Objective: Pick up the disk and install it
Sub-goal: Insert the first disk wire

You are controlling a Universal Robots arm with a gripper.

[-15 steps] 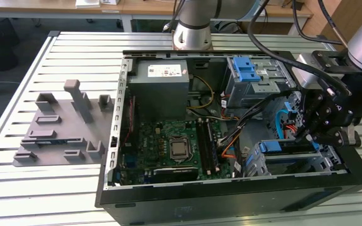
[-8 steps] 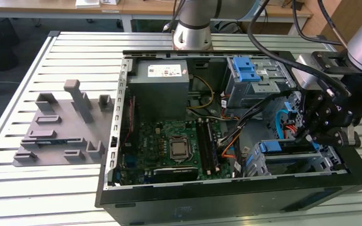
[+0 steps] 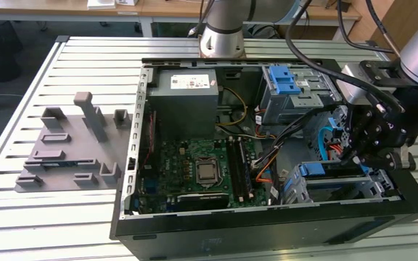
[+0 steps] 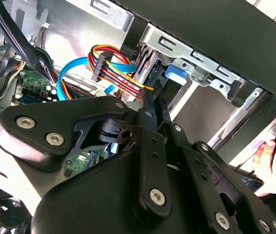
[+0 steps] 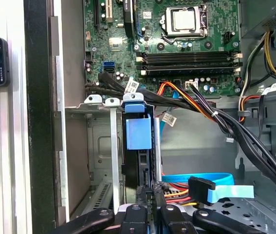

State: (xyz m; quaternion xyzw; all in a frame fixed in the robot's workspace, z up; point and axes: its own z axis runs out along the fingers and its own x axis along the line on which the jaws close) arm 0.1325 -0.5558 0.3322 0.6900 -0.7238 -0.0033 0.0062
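Here, jaws narrowed onto disk (image 5: pixel 138 146) edge inside bay (image 5: pixel 96 146).

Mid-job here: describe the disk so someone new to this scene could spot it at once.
In the open computer case, find the metal drive cage by the gripper. The disk is the thin dark slab on edge inside it, capped by a blue plastic rail, unlike the loose flat blue cable beside it.

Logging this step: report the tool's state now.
Tool: closed on the disk, which stands on edge in the drive cage.
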